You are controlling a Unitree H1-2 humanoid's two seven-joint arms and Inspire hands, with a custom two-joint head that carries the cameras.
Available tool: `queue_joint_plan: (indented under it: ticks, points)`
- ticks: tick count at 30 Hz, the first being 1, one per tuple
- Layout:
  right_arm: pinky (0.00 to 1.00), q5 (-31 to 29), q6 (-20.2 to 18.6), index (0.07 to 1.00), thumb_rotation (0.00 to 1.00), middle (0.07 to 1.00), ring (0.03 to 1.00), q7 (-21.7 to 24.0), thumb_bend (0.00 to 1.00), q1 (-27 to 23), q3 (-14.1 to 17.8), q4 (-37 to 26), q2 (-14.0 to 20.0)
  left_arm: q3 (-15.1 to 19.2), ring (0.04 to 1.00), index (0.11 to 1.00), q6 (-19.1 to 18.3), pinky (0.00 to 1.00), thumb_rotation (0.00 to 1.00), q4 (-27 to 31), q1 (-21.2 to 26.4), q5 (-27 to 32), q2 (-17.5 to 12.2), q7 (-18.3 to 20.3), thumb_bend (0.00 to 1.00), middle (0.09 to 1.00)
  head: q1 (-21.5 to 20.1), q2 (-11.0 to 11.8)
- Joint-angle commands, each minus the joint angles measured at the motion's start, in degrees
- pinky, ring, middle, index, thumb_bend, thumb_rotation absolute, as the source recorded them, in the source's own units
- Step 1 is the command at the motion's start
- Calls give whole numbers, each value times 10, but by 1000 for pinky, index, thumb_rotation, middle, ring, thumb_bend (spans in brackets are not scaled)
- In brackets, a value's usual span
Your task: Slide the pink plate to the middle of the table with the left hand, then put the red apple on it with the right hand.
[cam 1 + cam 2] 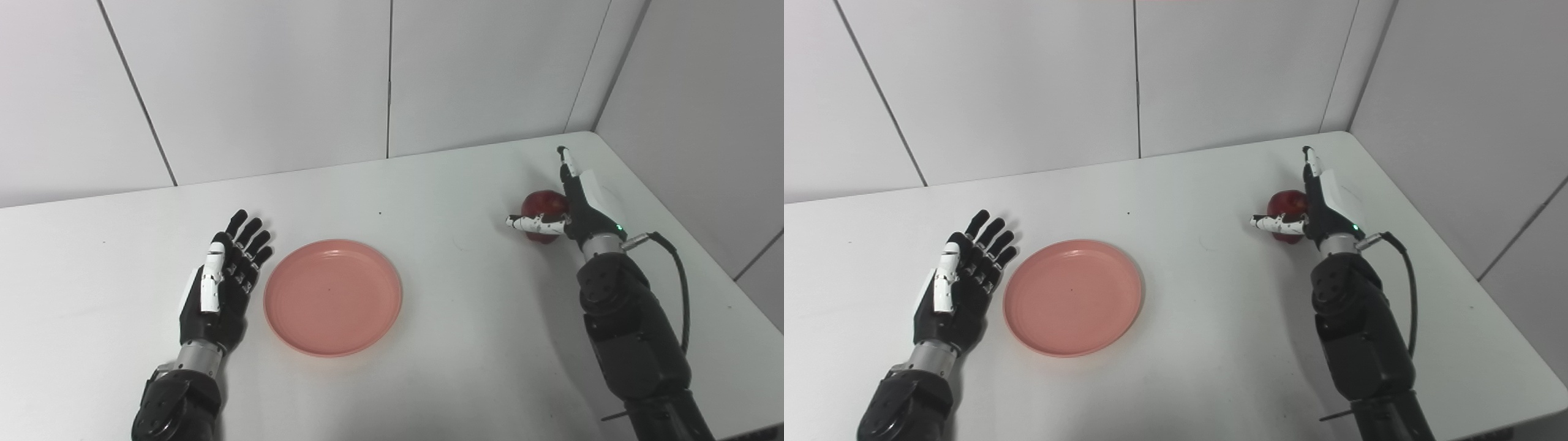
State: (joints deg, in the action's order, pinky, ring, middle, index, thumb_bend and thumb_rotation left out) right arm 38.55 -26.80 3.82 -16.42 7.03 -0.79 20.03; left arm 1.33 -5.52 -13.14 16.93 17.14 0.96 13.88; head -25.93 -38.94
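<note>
While its left hand [217,288] lies spread and empty on the white desk [429,343], just beside the left rim of the pink plate [332,297], the humanoid robot's right hand [566,211] reaches around the red apple [544,203] near the desk's far right corner. The plate sits flat and bare, a little left of the desk's middle, with the left hand's fingers [989,242] pointing away from the robot along its edge, close to the rim though contact cannot be made out. The apple rests on the desk well apart from the plate, against the right hand's palm side; the thumb [1274,224] crosses in front of the fruit while the fingers extend straight past it toward the wall, so the hand is spread about the apple and not clamped on it. A black cable [677,275] loops out from the right wrist above the dark forearm. Pale wall panels [257,86] close in the desk behind and to the right.
</note>
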Motion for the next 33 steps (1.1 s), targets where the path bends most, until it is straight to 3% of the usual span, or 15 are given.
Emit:
queue_joint_plan:
  ticks: [1,6,12,14,21,27,32,33]
  points:
    - [803,-3,1,982,271,951,911,-15,1000,-24,3,-13,17,1,924,929,-35,932,1000,-17,-21,-6,-4,-13,347,935,0,0]
    - [804,-7,0,941,251,934,899,-8,1000,-24,3,-15,19,3,926,928,-39,937,1000,-15,-22,-1,-2,-14,344,936,0,-1]
    - [663,0,-1,888,268,843,787,-8,1000,-28,1,-3,18,3,928,929,-46,938,1000,-9,-23,-3,-2,-14,346,938,0,-2]
    - [565,-1,-1,887,274,760,701,-5,1000,-32,5,1,16,3,931,931,-44,943,1000,-12,-22,-1,-3,-11,346,940,1,-2]
    - [696,-13,1,809,244,809,777,-6,997,-38,1,8,21,2,927,929,-44,938,1000,-11,-23,-3,-3,-13,345,937,2,-2]
    - [584,-26,14,694,160,690,649,-15,943,-38,-9,18,34,3,932,934,-43,944,1000,-13,-23,-1,-4,-9,350,943,2,-3]
    - [510,-19,1,595,82,598,554,-6,873,-38,-26,24,49,2,927,932,-44,940,1000,-11,-23,-3,-3,-12,350,939,4,-3]
    - [506,-14,0,544,109,588,545,-2,702,-38,-29,25,53,2,928,933,-44,941,1000,-10,-24,-3,-3,-12,350,940,4,-3]
